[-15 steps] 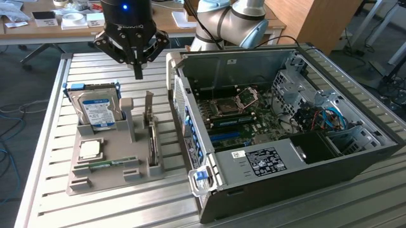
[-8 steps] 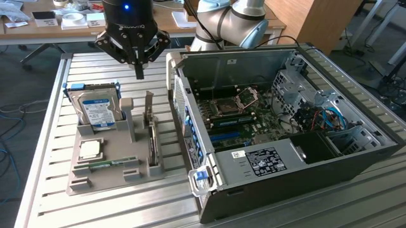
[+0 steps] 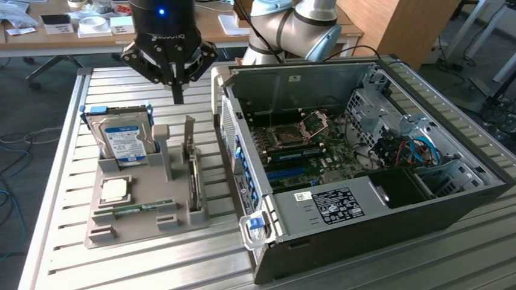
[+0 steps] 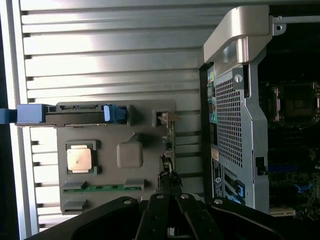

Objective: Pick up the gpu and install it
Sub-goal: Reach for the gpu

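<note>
The gpu (image 3: 193,172) stands on its edge in a slot of the grey holder (image 3: 145,232), its silver bracket pointing up at the far end. From the wrist it appears edge-on as a thin dark strip, the gpu (image 4: 168,150). My gripper (image 3: 178,96) hangs above the slatted table just beyond the bracket end, fingers shut with nothing between them. In the wrist view the gripper (image 4: 169,200) has its black fingers pressed together over the card's end, apart from it.
The holder also carries a hard drive (image 3: 122,142) with a blue-white label, a CPU (image 3: 115,191) and a RAM stick (image 3: 137,209). An open computer case (image 3: 379,211) lies at the exterior view's right, its motherboard (image 3: 303,151) exposed. Desks stand behind.
</note>
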`<state>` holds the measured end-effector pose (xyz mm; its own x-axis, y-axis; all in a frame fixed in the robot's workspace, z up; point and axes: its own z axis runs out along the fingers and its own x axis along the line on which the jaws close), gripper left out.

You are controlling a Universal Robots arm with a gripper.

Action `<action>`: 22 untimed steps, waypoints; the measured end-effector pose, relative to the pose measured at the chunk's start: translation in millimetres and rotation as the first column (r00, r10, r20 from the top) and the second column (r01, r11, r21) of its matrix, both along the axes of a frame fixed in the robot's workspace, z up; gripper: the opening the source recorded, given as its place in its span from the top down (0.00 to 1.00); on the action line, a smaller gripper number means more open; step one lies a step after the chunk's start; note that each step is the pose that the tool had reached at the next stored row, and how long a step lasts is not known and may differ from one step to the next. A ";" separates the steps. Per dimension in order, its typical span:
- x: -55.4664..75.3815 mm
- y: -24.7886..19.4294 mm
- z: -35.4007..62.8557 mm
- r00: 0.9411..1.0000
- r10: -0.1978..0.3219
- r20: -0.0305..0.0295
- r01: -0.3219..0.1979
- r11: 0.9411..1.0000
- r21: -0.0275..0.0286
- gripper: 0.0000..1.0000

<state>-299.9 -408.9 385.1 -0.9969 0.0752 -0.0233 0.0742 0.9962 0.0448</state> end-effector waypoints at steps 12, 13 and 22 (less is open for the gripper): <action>0.0 -22.2 0.0 1.000 -0.001 -0.002 0.001 1.000 -0.006 0.89; 0.0 -24.1 0.0 1.000 -0.002 -0.002 0.002 1.000 -0.006 0.89; 0.0 -27.6 -0.4 1.000 -0.002 -0.002 0.002 1.000 -0.007 0.89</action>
